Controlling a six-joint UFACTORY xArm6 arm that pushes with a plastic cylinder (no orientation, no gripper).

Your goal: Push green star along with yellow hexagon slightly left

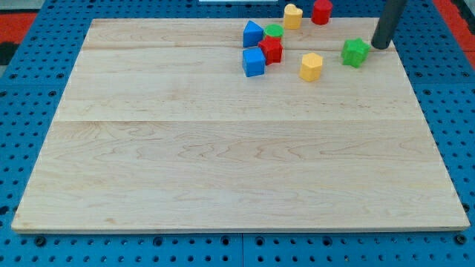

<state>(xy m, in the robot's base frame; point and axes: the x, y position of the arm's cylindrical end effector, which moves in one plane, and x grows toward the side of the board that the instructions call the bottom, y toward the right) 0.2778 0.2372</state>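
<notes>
Your green star [355,52] sits near the surface's [223,163] top right, yellow hexagon [312,66] just left. My tip [381,46], a plain rod end effector with nothing to spread or pinch, stands just right of the star. Both look light, rigid, slippery: press the star's right face squarely.

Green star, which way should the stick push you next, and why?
Probably a short slide toward the view's left. My tip sits just to the view's right of the green star, slightly above it, and the yellow hexagon lies to the star's left, a little lower, with a gap between. Pushing left should carry the star into the hexagon, so both move together.
</notes>
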